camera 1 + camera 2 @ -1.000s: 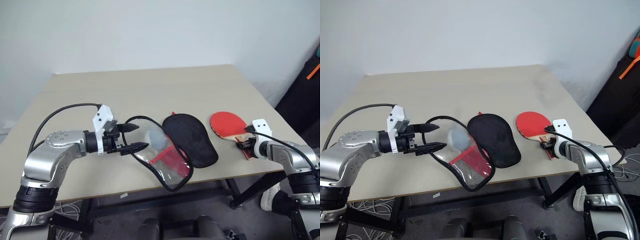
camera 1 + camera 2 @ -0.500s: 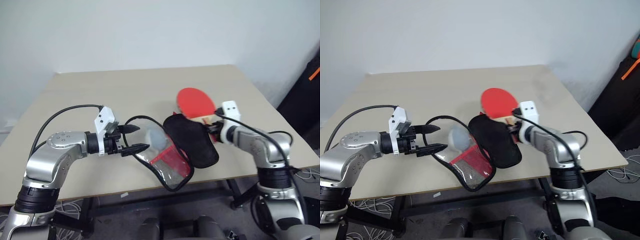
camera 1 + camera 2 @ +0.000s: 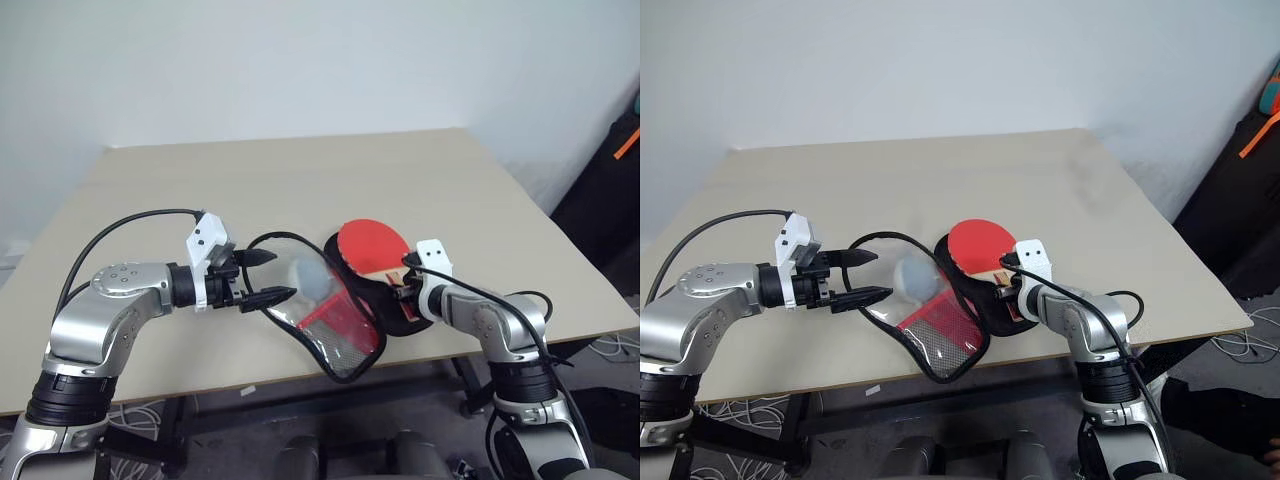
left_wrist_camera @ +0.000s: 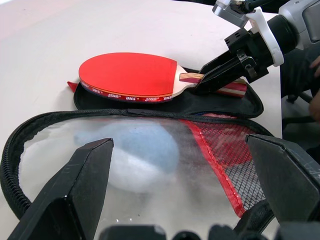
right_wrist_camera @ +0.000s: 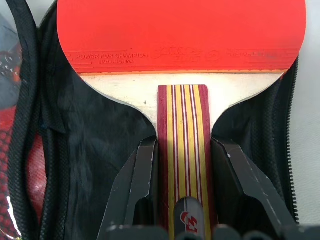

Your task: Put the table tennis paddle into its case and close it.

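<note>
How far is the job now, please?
Done: the case lies open. In hand: the right gripper holds the paddle by its handle above the black half; the left gripper is open at the clear flap. Left: lay the paddle in, close the case.

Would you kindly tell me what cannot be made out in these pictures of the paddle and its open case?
- Whether the table tennis paddle rests on the case or hangs just above it: the head views look down from above, and the left wrist view leaves it unclear.
- The handle's butt end: covered by the right gripper in the right wrist view.
- What the pale blue lump is: fogged behind the case's clear side.
- The left gripper contact with the case edge: unclear.
</note>
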You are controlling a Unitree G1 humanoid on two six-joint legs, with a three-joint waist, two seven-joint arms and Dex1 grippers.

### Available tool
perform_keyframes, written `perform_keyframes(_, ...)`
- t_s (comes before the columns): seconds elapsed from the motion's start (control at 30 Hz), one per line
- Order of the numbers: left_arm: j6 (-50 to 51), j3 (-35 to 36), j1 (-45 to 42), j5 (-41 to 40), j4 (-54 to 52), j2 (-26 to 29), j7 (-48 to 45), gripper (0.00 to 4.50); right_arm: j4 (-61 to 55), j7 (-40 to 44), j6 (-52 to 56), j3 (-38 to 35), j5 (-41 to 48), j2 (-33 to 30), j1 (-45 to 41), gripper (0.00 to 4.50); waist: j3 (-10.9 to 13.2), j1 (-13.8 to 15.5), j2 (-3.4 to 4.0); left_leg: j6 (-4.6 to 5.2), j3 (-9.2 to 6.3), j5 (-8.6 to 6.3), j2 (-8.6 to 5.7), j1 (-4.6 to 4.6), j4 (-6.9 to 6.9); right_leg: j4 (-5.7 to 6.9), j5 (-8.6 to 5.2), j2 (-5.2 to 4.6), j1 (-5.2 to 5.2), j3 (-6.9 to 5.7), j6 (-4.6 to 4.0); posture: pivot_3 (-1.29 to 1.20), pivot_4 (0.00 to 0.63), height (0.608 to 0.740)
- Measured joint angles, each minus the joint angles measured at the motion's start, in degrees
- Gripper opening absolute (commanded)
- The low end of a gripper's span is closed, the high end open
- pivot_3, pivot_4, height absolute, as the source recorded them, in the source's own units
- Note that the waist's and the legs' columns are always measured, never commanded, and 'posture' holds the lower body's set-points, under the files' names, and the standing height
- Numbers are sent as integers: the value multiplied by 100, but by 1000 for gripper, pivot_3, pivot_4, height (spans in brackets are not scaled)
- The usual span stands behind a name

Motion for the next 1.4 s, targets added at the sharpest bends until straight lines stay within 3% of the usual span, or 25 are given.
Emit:
perform_keyframes(0.83, 24, 87, 116, -32, -82, 24, 72, 4500, -473, 130, 532, 345, 6, -254, 154, 1107, -2, 5, -4, 0, -1, 0, 3, 2, 1, -2, -7, 1, 4, -2, 11, 0, 0, 698)
perform_keyframes(1.17, 94, 648, 177, -97, 70, 479, -14, 4500, -518, 422, 745, -46, 277, -384, 48, 4462, 1, 4, 0, 0, 0, 0, 4, -1, 1, -1, -12, 2, -1, -1, 19, 0, 0, 698)
perform_keyframes(1.27, 94, 1145, 374, -101, 346, 824, -192, 4500, -781, 928, 976, -839, 804, -766, -229, 4462, 6, 4, 9, 1, 1, -1, 5, 0, -3, -4, -13, 1, -2, -1, 19, 0, 0, 698)
perform_keyframes(1.4, 95, 1473, 767, -102, 529, 1046, -452, 3681, -1005, 1745, 848, -1314, 1393, -1614, -614, 4500, 7, 9, 11, 0, 1, -1, 6, 0, -5, -10, -15, -2, 2, -6, 20, 0, 0, 698)
